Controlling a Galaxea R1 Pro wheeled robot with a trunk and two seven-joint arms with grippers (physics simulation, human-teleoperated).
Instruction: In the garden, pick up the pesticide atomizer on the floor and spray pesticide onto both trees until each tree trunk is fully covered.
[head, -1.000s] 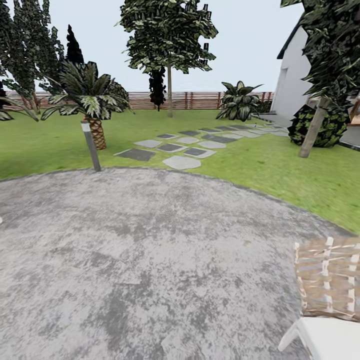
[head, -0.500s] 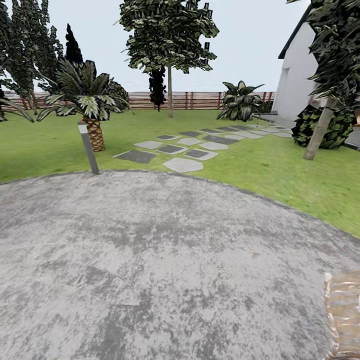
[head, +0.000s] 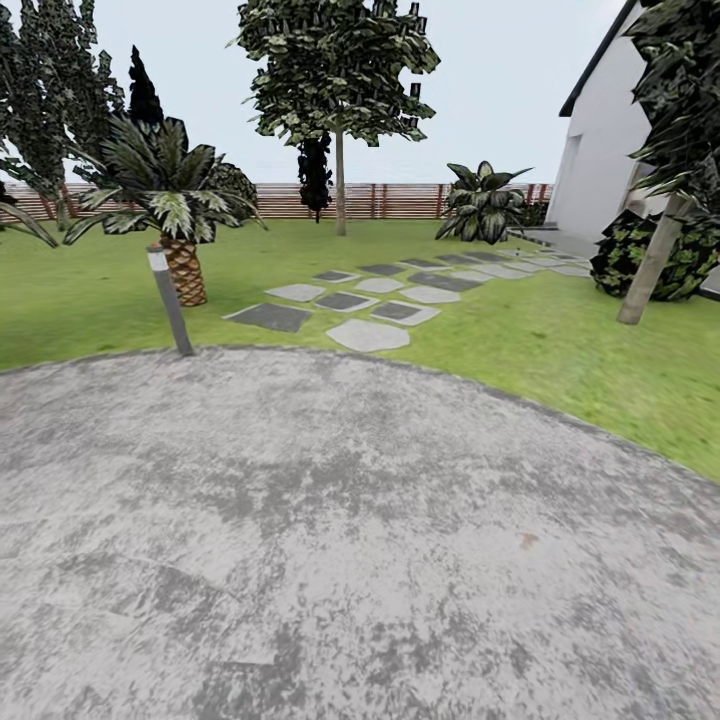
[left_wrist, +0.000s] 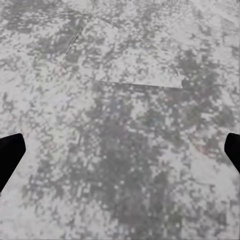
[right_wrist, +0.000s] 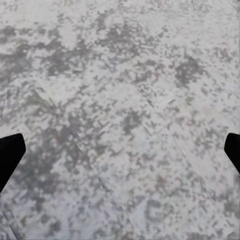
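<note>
Looking from the head view first: a round grey mottled paved patch (head: 330, 540) takes up the lower half, ringed by the green lawn (head: 560, 350), with a brown slat fence (head: 390, 200) along the far edge and a white house wall (head: 600, 160) at far right. Task trees: one tall tree (head: 338, 70) stands straight ahead near the fence, thin bare grey-brown trunk (head: 340, 185), leaves high up; a second tilted trunk (head: 655, 262) stands at right on the grass, in front of a dark bush (head: 690, 262), its crown cut off by the frame edge. Between patch and far tree runs a line of stepping stones (head: 345, 300). A short grey bollard lamp (head: 168, 300) leans at the patch's left rim, a scaly palm (head: 175, 215) just behind it, a broad-leaf plant (head: 480, 205) near the fence, and dark cypresses (head: 145, 95) at far left. Left wrist view: paved surface close up, left gripper (left_wrist: 120, 155) spread wide, black fingertips (left_wrist: 10, 155) at both frame edges, nothing between them. Right wrist view: same grey paving, right gripper (right_wrist: 120, 155) also spread apart, tips (right_wrist: 10, 155) at the edges, holding nothing.
</note>
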